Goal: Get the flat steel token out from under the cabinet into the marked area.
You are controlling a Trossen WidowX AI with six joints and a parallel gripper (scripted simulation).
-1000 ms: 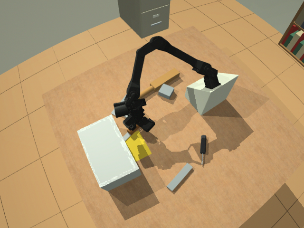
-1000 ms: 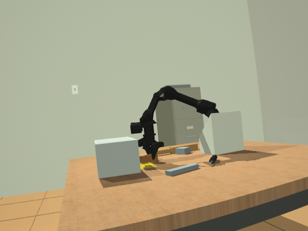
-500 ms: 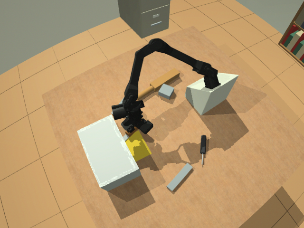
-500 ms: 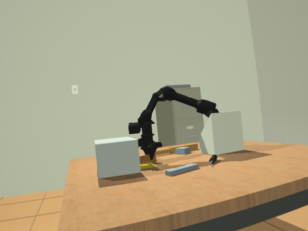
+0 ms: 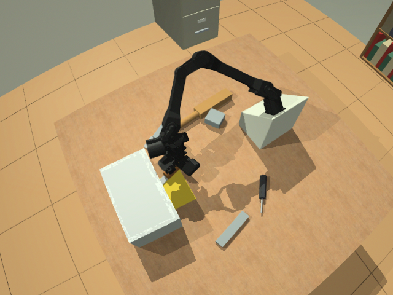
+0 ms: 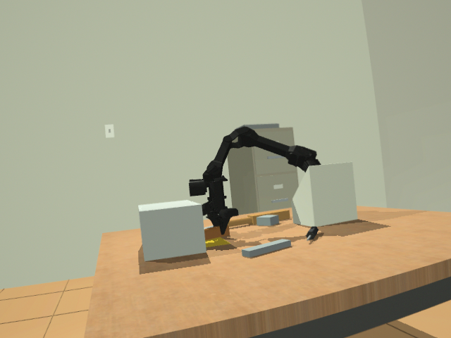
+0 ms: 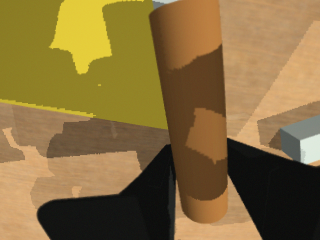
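The white cabinet (image 5: 139, 196) (image 6: 175, 232) stands at the left of the table. The yellow marked area (image 5: 185, 194) (image 6: 219, 243) (image 7: 30, 65) lies along its front. My gripper (image 5: 178, 168) (image 6: 223, 232) (image 7: 195, 146) is shut on a tool's round orange-brown handle (image 7: 195, 95), low beside the area's far corner. The tool's grey part (image 5: 163, 179) shows between the handle and the cabinet, pointing toward the cabinet front; its far end is hidden. The steel token and the vent slots are not visible in these views.
A black screwdriver (image 5: 263, 187) (image 6: 312, 233) and a grey bar (image 5: 232, 229) (image 6: 266, 248) lie to the right. A grey block (image 5: 215, 118) (image 6: 267, 220) lies near a wooden tool (image 5: 214, 102) behind. Another grey piece (image 5: 155, 134) lies behind the cabinet's far end, partly hidden by the arm.
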